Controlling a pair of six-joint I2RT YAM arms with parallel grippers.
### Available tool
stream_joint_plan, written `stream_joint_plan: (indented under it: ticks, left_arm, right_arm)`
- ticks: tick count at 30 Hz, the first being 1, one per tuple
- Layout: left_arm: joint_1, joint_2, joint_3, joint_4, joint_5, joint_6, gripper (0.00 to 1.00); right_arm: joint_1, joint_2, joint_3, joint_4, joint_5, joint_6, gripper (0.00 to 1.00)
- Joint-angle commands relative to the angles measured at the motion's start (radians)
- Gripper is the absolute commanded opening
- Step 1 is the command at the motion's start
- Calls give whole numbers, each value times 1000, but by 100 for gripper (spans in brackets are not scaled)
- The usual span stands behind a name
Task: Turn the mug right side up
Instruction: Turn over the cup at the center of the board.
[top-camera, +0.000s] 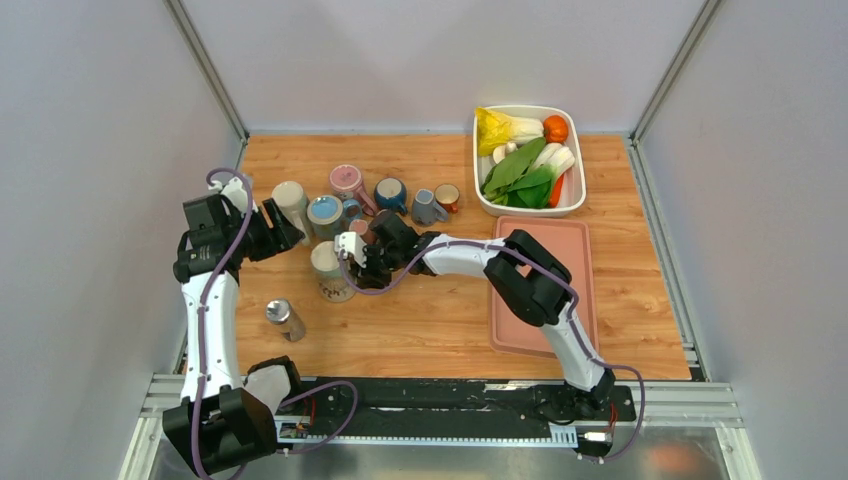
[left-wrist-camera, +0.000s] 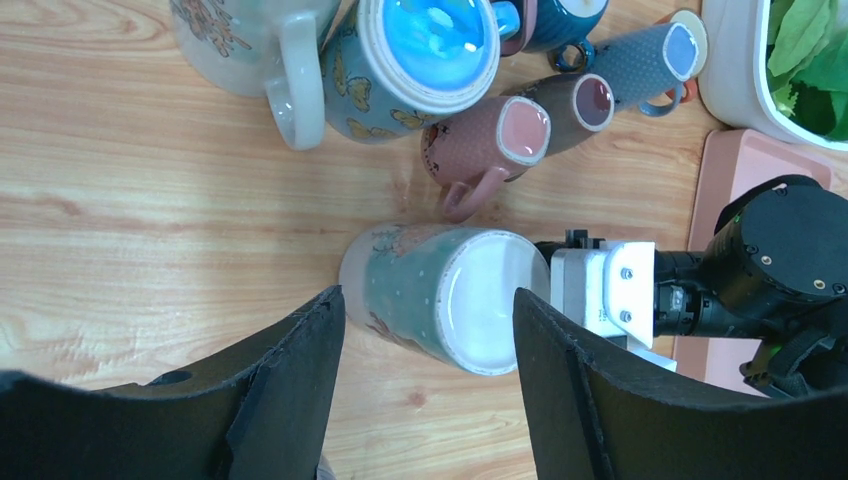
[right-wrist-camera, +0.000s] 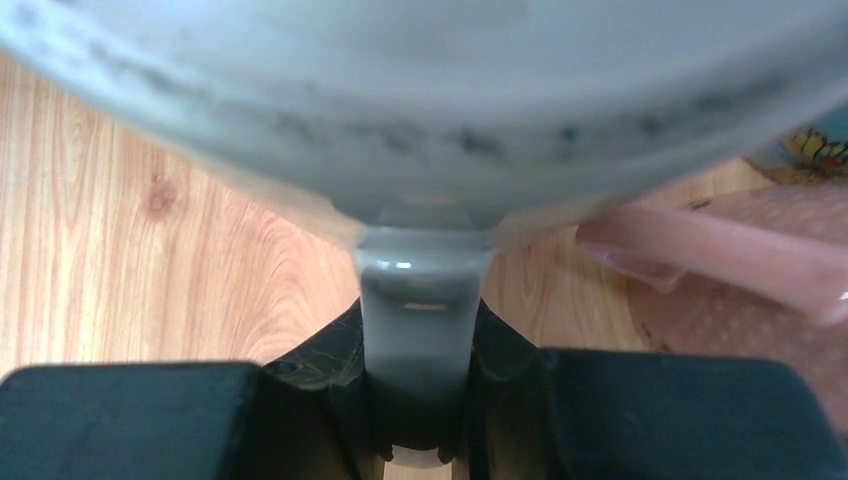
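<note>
Right gripper (right-wrist-camera: 420, 395) clenched on the handle (right-wrist-camera: 418, 300) of the mug (left-wrist-camera: 400, 290), which sits base-up on the desk (left-wrist-camera: 150, 200) directly ahead. Handle grip presumably gives leverage for flipping. Left gripper (left-wrist-camera: 430, 305) released, hovering above the mug.

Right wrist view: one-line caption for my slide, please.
Right gripper pinching the pale mug by its handle, the mug's wall filling the frame above the wooden table.

Glossy ceramic mug (left-wrist-camera: 440, 295), wooden table (left-wrist-camera: 150, 200)
</note>
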Motion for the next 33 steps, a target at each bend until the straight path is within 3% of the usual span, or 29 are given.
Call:
stream_joint_plan:
  ticks: [1,9,13,17,22,27,28,32,33]
  left_arm:
    - [-3,2,68,12,31,56,70]
    - [-51,42,102,66,84,141,70]
    - [-112,48,117,150,99,213,70]
    - [-230,64,179,237,75,381,71]
    - [-387,62,199,307,25,634,72]
    - [-558,-36,-21,641,-24,832,74]
    - [-588,-49,-57,697,-40,930,74]
    - [-762,-83,-352,1242,-181,1212,77]
    - [-793,-63,-395,1284,-194,1233,78]
  right_arm:
    - [-16,-126,-98,-26,-78,-24,0]
    - [-78,-354,-233,-170,-156,-87,0]
    - [-174,-472,-265,-246,-164,-59,0]
    - [-316,-515,-209,-326,-244,20,0]
    - [-480,-434,-26,-373,-472,263,0]
    - [-565,-376,-2,-279,-736,524,0]
    - [-575,-367,-2,-243,-793,578,0]
    - [-590,-356,-73,63,-958,950,0]
    - [-591,-354,-89,130,-985,1018,0]
